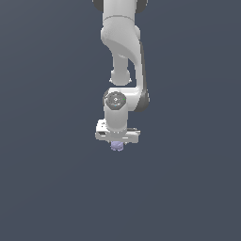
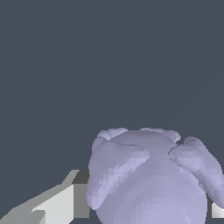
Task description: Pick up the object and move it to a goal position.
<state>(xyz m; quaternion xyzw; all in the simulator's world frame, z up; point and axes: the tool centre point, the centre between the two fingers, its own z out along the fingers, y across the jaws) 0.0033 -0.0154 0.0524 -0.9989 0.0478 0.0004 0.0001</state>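
The object is a small pale lavender lumpy blob that peeks out just below the white gripper in the exterior view. In the wrist view the object fills the space between the two fingers, with bumpy lobes on its surface. One white finger presses against one side of it, and a sliver of the other finger shows at the opposite side. The gripper is shut on the object. The fingertips themselves are hidden behind the hand in the exterior view.
The white arm comes down from the top of the exterior view. A plain dark grey-blue surface lies all around, with no other objects in sight.
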